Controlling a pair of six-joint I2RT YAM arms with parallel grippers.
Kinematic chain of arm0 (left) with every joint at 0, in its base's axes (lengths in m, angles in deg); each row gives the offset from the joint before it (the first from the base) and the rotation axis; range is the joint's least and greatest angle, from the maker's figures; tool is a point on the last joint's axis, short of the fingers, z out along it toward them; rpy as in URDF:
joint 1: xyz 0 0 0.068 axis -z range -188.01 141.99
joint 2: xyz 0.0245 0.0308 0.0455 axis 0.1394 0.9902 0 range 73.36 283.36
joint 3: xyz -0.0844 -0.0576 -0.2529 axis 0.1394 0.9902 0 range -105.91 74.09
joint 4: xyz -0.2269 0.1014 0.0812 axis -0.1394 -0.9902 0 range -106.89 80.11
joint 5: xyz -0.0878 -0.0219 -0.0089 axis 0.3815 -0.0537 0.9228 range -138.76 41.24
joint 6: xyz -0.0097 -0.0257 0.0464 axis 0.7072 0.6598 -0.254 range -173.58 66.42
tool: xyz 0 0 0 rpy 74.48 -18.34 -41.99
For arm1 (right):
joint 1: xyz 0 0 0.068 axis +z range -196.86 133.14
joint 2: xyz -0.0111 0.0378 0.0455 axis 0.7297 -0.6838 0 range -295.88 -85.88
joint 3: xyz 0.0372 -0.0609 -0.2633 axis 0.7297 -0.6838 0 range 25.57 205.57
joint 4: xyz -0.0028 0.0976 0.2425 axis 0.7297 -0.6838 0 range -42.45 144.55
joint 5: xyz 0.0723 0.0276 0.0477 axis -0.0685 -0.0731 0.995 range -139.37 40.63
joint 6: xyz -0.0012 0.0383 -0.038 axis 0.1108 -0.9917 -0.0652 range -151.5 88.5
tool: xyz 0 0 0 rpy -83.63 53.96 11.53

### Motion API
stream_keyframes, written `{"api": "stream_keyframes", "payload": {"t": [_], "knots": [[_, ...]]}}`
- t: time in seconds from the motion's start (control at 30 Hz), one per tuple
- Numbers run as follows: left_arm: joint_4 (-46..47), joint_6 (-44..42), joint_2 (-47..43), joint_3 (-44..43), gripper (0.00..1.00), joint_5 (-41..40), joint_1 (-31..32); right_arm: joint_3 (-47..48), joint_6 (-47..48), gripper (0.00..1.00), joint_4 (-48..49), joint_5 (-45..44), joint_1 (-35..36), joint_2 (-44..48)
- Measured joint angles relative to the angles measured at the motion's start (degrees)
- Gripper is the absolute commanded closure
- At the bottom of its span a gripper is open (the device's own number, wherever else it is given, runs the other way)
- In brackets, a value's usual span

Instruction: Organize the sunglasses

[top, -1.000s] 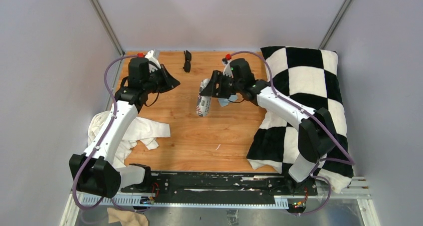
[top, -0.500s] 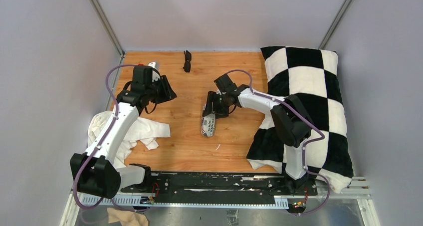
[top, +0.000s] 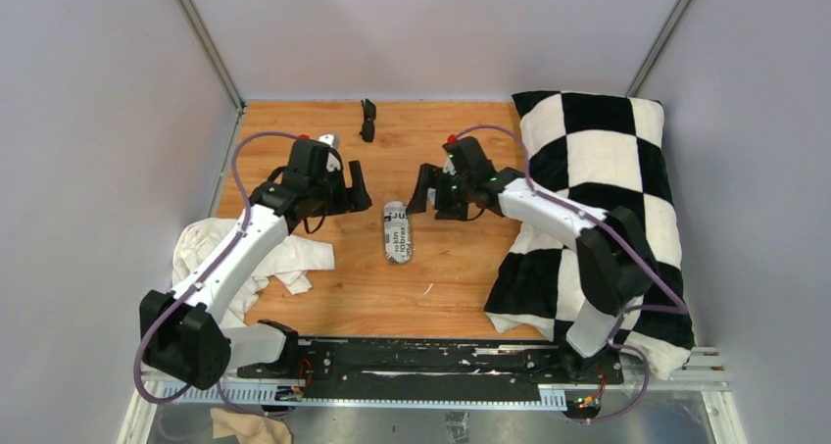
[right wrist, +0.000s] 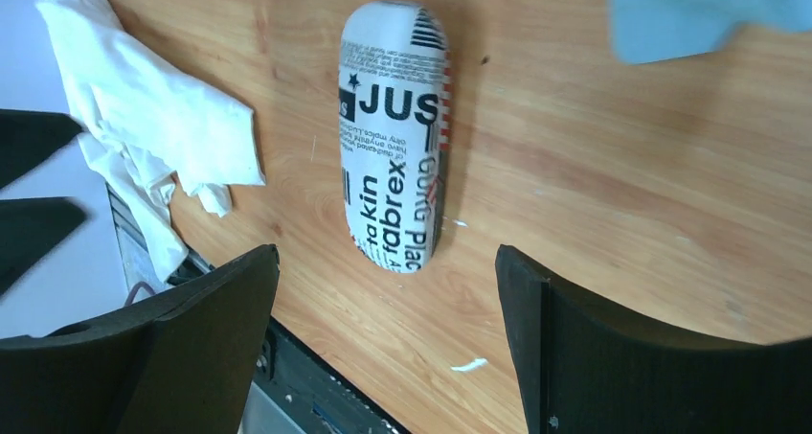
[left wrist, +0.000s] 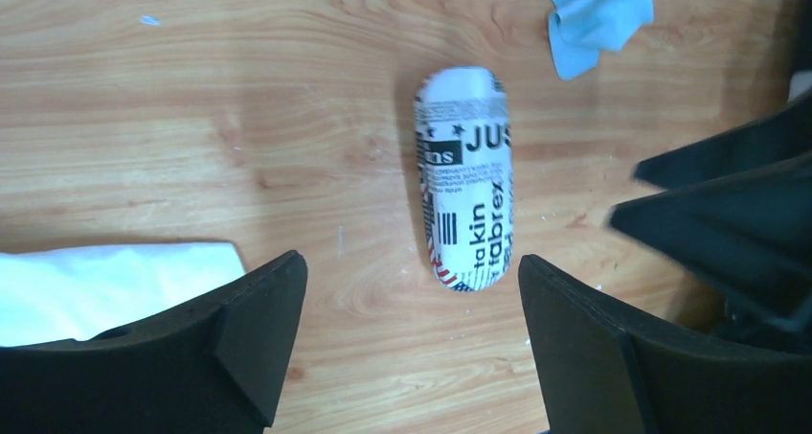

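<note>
— Where are the sunglasses (top: 368, 121)?
— Folded at the far edge of the table (top: 461, 277), well apart from both arms (nothing touches them).
— And the claws?
— The left gripper (top: 355, 189) has its jaws spread wide and holds nothing; the right gripper (top: 423, 191) is the same. The printed case (top: 396, 232) lies flat on the wood between them, touched by neither.
— Anything else?
— A blue cloth (left wrist: 598, 12) near the case, and a white cloth (top: 284, 258) by the left arm.
</note>
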Motion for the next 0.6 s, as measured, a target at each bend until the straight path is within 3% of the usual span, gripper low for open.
{"api": "stream_keyframes", "payload": {"t": [0.17, 0.37, 0.6], "knots": [[0.07, 0.2, 4.57, -0.39, 0.01, -3.3, 7.06, -8.0, 2.25, 0.11, 0.92, -2.91, -6.78, 12.72], [-0.04, 0.33, 12.61, -1.77, 0.01, -7.26, 15.21, -17.77, 4.7, 0.11, -0.44, -6.49, -15.06, 23.87], [-0.39, 7.26, 20.59, -5.68, 0.01, -12.37, 18.71, -21.16, 6.8, 0.11, -1.84, -8.24, -17.53, 28.02]]}}
